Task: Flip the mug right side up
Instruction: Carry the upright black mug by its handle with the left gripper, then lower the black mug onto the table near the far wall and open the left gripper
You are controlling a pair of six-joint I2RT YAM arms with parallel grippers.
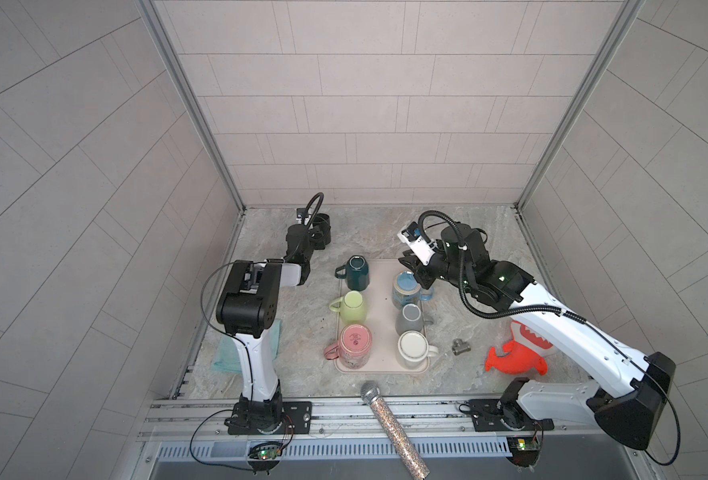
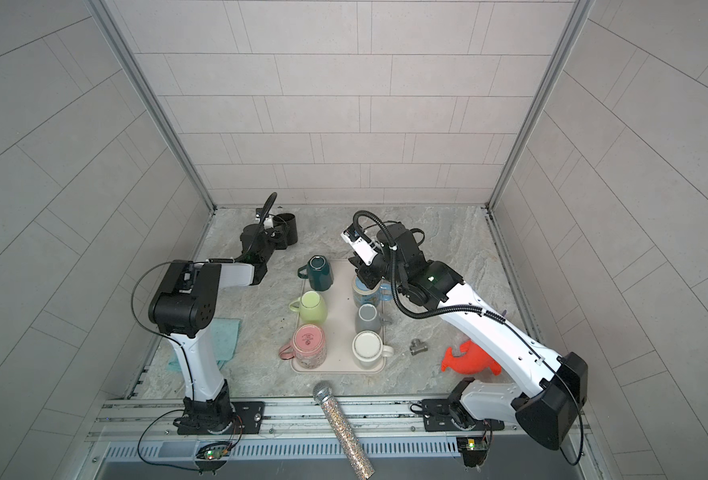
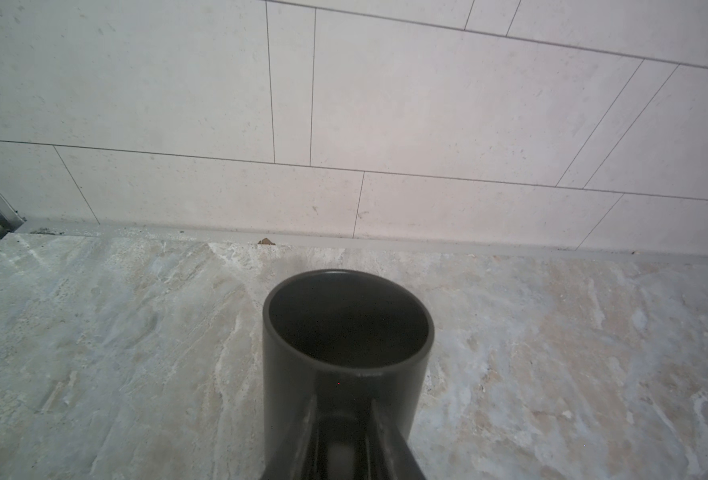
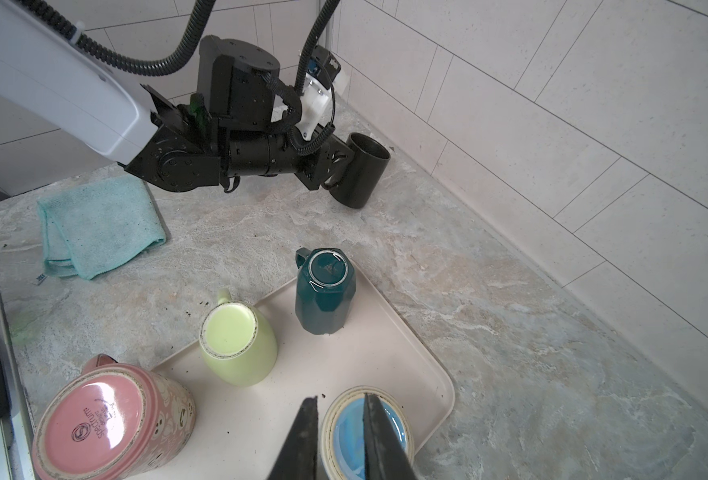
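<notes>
One black mug (image 3: 346,374) stands mouth-up beyond the tray's (image 4: 385,332) far left corner: the flip looks done. The left gripper (image 3: 344,401) straddles its handle; pinching or loosened, I can't tell. Next, let go and back away cleanly.

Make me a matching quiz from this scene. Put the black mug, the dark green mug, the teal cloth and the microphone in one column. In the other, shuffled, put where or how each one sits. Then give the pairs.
Column one
1. black mug
2. dark green mug
3. teal cloth
4. glitter microphone

Column two
A. upside down on the tray
B. lying across the front rail
C. upright on the counter, near the back wall
D. folded at the counter's left edge

Pairs: 1-C, 2-A, 3-D, 4-B
</notes>
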